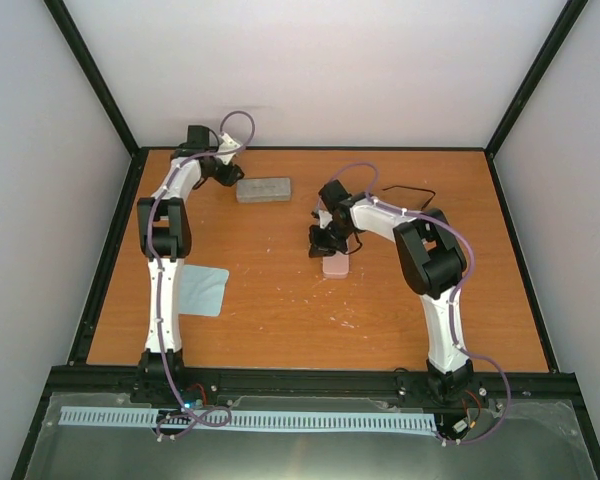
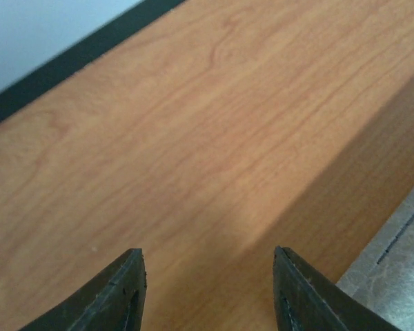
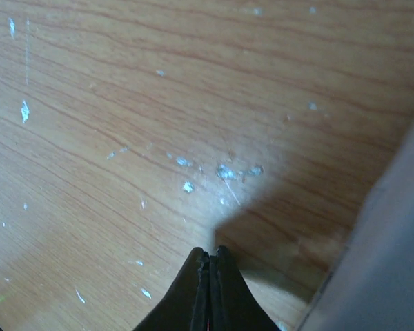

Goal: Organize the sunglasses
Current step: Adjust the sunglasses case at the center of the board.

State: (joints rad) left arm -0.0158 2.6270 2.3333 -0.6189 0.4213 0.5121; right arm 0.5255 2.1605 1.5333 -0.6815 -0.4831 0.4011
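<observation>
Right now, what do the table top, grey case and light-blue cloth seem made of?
Table top: wood or wood-look laminate, matte, with grain lines and whitish scuffs. Grey case: perhaps rigid with a mottled cover; too small to tell. Light-blue cloth: thin soft fabric, lying flat.

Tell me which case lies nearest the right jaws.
The pink case, just beside the right jaws; the grey case lies far off, back left.

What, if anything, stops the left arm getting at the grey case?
Probably nothing, so likely yes. The left gripper is open just beside the grey case, with only bare table between them. The right gripper, shut, sits over by the pink case, out of that path.
</observation>
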